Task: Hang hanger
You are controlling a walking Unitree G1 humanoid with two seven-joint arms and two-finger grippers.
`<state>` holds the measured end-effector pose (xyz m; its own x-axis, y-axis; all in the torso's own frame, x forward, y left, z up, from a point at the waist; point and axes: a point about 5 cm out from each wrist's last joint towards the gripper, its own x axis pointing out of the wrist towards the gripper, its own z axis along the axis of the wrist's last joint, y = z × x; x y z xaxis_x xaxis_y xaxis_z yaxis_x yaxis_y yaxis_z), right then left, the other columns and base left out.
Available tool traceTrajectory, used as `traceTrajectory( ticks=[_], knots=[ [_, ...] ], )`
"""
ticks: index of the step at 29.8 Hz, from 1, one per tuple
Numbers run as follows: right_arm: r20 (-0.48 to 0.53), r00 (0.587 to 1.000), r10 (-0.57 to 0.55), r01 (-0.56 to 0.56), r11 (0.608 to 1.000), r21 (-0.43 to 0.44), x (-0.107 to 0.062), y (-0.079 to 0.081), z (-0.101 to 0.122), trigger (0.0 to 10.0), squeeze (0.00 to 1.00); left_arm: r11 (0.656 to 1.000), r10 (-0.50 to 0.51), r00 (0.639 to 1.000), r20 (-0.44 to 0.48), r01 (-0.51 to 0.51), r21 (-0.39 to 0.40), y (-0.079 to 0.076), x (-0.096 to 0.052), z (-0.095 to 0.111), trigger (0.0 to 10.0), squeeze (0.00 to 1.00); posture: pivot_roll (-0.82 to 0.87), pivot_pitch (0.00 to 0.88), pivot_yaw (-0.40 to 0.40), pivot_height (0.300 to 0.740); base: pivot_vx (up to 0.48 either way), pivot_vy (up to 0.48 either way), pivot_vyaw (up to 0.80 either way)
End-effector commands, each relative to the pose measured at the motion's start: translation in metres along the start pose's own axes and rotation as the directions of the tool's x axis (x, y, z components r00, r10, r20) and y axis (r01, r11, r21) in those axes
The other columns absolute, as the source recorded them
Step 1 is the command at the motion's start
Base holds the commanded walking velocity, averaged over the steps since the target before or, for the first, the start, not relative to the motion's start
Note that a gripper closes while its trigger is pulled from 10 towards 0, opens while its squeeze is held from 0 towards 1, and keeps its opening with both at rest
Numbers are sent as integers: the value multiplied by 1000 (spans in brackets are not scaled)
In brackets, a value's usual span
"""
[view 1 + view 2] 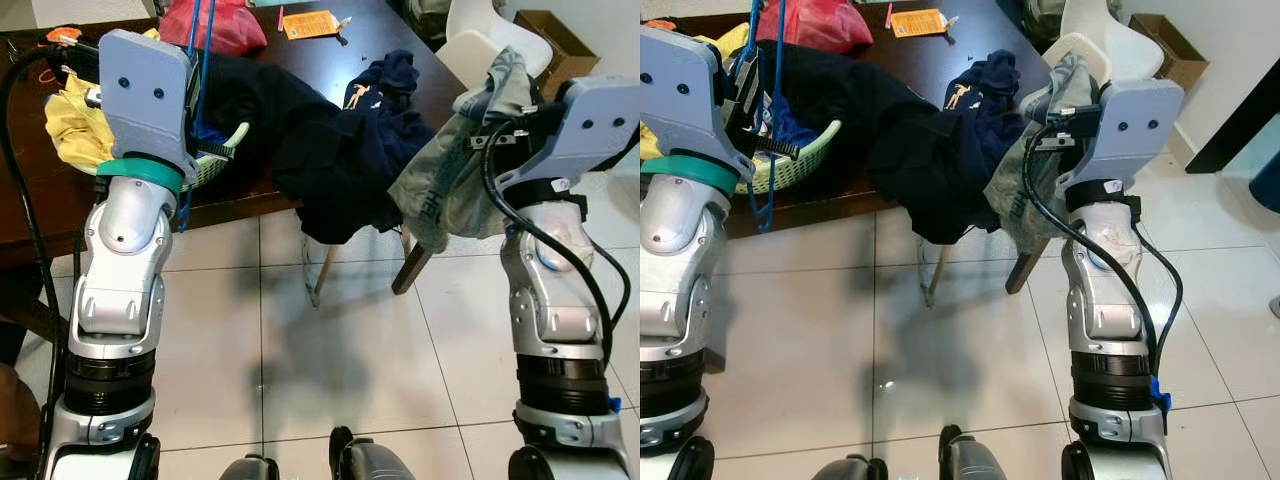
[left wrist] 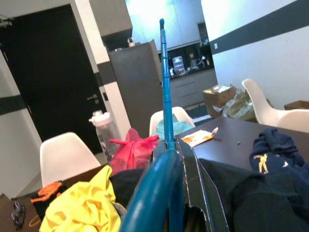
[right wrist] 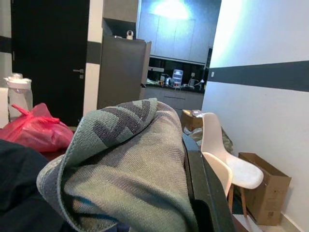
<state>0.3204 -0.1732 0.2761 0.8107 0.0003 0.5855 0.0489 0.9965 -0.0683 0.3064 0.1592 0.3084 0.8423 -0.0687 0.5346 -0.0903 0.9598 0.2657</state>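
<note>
Two arms busy: left fingers (image 2: 193,193) clamp the blue hanger (image 2: 165,96), right fingers (image 3: 205,193) pinch the grey garment (image 3: 125,164). Keep the hanger level and feed it into the neck slowly.

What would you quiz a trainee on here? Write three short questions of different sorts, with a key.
1. True or false: the right gripper grips a grey-green garment.
2. What colour is the hanger in the left gripper? A red, B blue, C white.
3. Fill in: the red bag lies on the dark ____.
Key: 1 true; 2 B; 3 table.
</note>
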Motion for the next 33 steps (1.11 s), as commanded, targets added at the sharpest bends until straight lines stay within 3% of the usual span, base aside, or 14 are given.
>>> traceTrajectory(
  ticks=[1, 6, 15, 33],
  knots=[
    [-2, 1000, -7, 7, 1000, 2, -1, 0, -2, 10000, 0, 1000, -7, 1000, 5, 7, 0, 0, -1, 1, 10000, 0, -13, 78, 24, 740, 360, -244, 0],
    [-13, 1000, -16, 16, 1000, 18, -3, 0, -3, 10000, 0, 1000, -13, 1000, 5, 14, -4, -2, -1, 1, 10000, 0, -16, 81, 26, 740, 369, -49, 0],
    [-13, 1000, -26, 26, 999, 38, -3, -1, -3, 10000, 0, 1000, -15, 1000, 2, 15, -3, -2, -2, 1, 10000, 0, -13, 85, 25, 740, 374, 0, -763],
    [-9, 1000, 17, -17, 999, 42, -4, 4, -4, 10000, 0, 1000, -9, 1000, 6, 9, 1, -2, -2, 2, 10000, 0, -10, 88, 21, 740, 364, 0, 0]
  ],
)
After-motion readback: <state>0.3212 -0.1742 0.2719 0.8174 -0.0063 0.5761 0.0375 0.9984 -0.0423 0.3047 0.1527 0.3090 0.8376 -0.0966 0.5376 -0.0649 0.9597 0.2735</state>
